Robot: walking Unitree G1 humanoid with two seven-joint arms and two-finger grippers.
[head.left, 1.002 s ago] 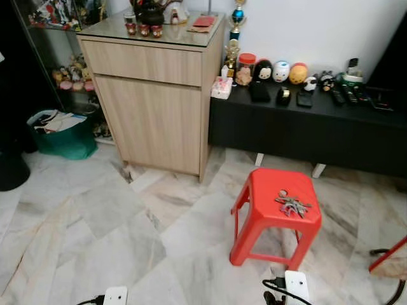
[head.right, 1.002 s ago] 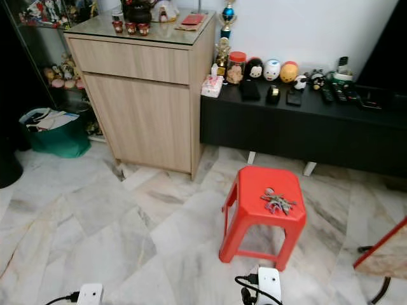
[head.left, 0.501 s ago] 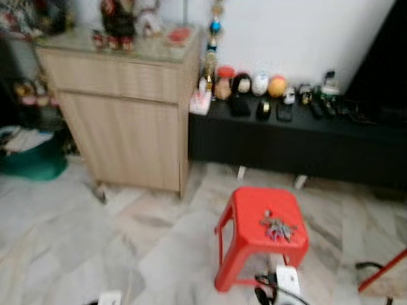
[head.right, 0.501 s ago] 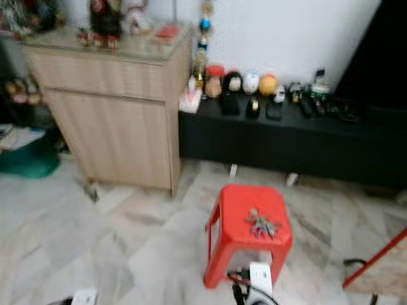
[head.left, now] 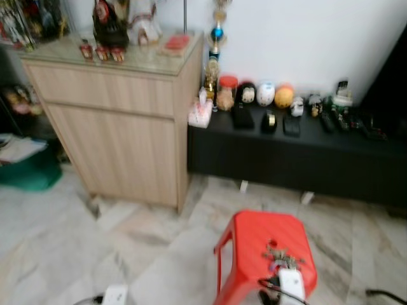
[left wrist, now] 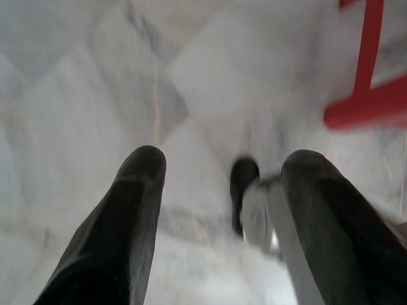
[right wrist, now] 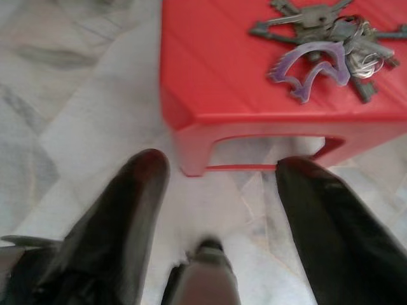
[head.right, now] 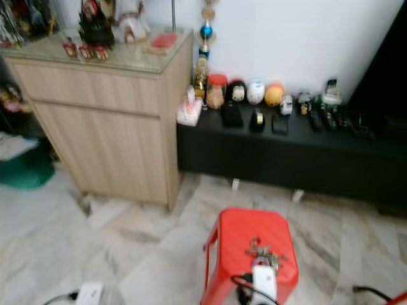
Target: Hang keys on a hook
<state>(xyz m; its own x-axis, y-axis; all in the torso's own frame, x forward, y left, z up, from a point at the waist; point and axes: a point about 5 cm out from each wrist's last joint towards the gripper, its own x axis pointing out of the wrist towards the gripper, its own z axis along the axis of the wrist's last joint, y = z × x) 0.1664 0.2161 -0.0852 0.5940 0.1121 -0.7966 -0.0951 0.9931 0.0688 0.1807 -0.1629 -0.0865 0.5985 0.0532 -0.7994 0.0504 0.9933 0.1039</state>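
Walked closer, so the red stool (head.left: 264,244) sits lower in view; keys (right wrist: 321,54) lie on it, probably reachable soon. Right gripper (right wrist: 219,184) and left gripper (left wrist: 219,184) both spread, empty.

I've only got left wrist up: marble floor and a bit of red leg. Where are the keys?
Observer: The bunch of metal keys lies on top of the red plastic stool, toward its front right part.
Operator: Anything holding them?
Observer: No. The right gripper is open, its fingers apart before the stool's front edge, the keys beyond them.
Operator: What's on the ring?
Observer: A purple horse-shaped tag lies among the keys.
Operator: Any hook in sight?
Observer: I can make out none. Behind the stool stand a light wooden cabinet and a low black bench against the white wall.
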